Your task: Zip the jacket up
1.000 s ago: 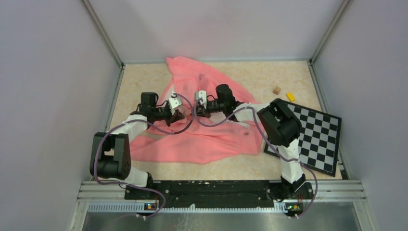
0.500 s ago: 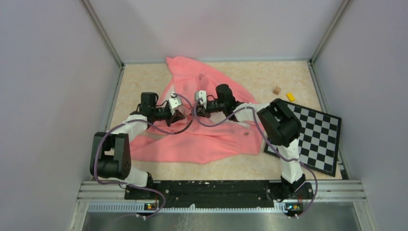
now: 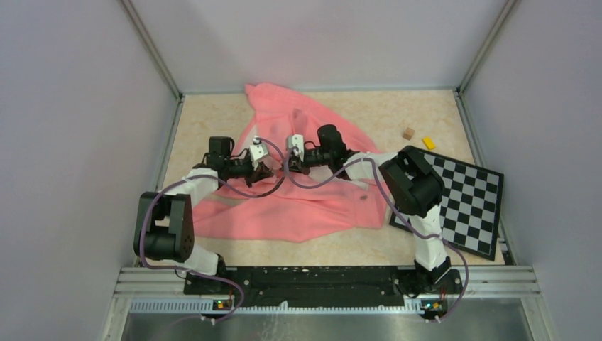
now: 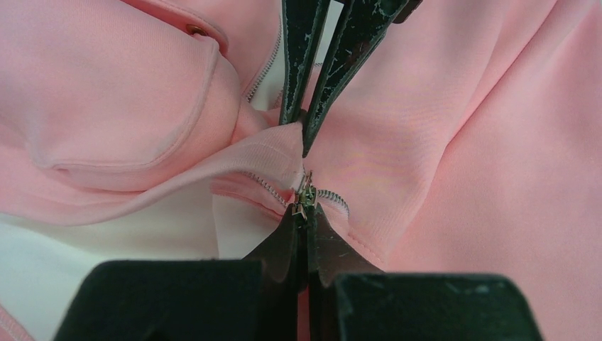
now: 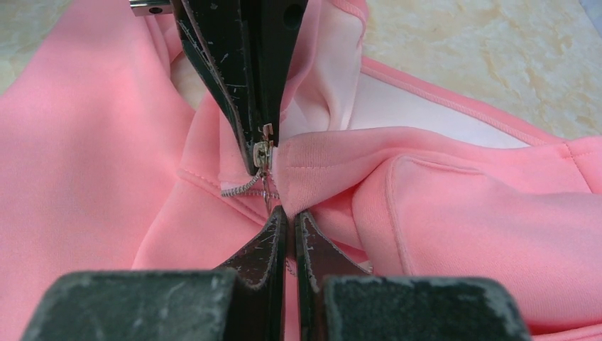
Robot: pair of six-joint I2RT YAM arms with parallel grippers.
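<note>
Left wrist, left gripper (image 4: 304, 214) clamps jacket (image 4: 461, 142)

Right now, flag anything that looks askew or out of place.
The jacket lies rumpled, bunched where the left gripper and right gripper pinch by the zipper slider. The checkerboard sits crooked at the right. Nothing looks damaged.

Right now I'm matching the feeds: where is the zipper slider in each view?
Top external: too small to see; it lies where the left gripper and right gripper meet over the jacket.
Left wrist: the zipper slider is at centre, pinched in the left gripper's jaws at the bottom edge.
Right wrist: left of centre, in the jaws coming down from the top.
Shared landmark: the two grippers tip to tip.
</note>
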